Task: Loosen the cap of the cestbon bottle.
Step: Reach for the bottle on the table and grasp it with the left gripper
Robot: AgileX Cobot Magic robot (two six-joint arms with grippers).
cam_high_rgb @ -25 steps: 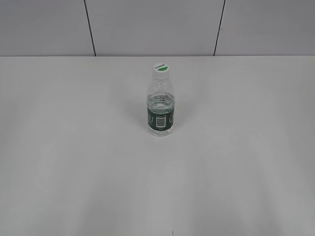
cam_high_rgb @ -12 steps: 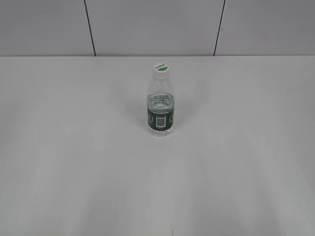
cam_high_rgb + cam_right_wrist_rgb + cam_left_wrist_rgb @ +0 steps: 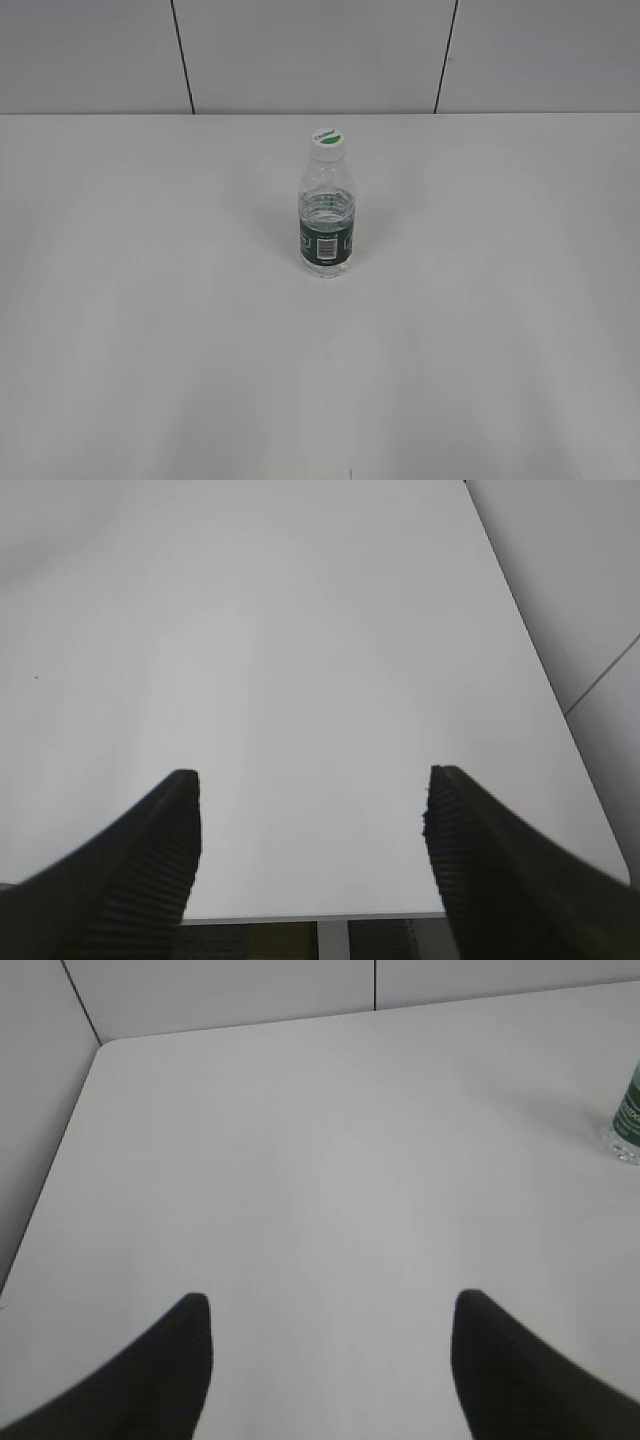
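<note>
1. bottle (image 3: 327,225) work has not begun at the fingers: the left gripper (image 3: 330,1310) has its two dark fingers spread wide over bare table (image 3: 300,1160), with nothing between them.
2. the right gripper (image 3: 312,785) is likewise wide open and empty, hanging near the table's front edge.
3. outward from the left fingers, only the bottle's base and green label show, at the far right edge of the left wrist view, well apart from the gripper.
4. the bottle does not show in the right wrist view.
5. in the exterior view the bottle stands upright near the middle of the table, white cap (image 3: 328,140) seated on top, no arm in sight.
6. the step in hand looks like the approach. next, one gripper likely must steady the body while the other closes around the cap and twists.
</note>
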